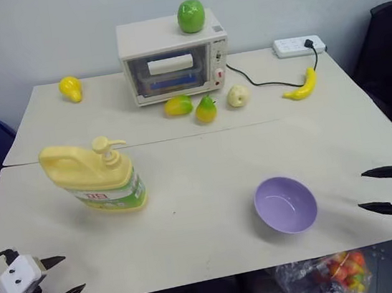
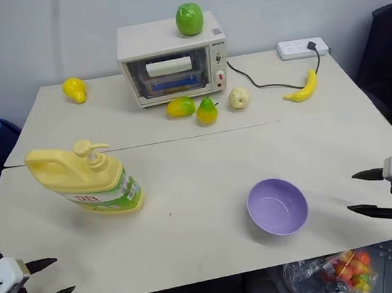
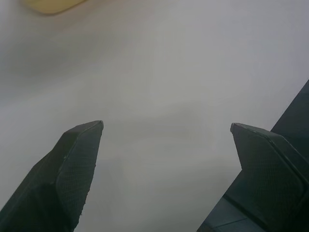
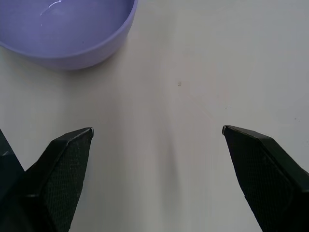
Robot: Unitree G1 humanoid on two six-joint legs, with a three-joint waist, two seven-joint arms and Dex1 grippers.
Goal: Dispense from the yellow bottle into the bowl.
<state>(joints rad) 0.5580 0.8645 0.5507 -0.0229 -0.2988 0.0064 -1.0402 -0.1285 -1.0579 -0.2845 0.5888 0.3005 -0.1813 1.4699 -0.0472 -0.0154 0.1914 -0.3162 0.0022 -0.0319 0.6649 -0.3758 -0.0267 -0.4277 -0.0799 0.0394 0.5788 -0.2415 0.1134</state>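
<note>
The yellow bottle, a squat pale-yellow jug with a pump top and green-white label, stands on the left half of the table. The lavender bowl sits empty on the right half, near the front edge. My left gripper hovers open at the front left corner, below and left of the bottle, holding nothing. My right gripper hangs open at the right edge, a short way right of the bowl. The right wrist view has the bowl beyond its spread fingers. A sliver of the bottle edges the left wrist view.
A cream toaster oven with a green apple on top stands at the back. Toy fruits lie before it, a yellow one far left, a banana and power strip far right. A bag of fruit lies below the front edge.
</note>
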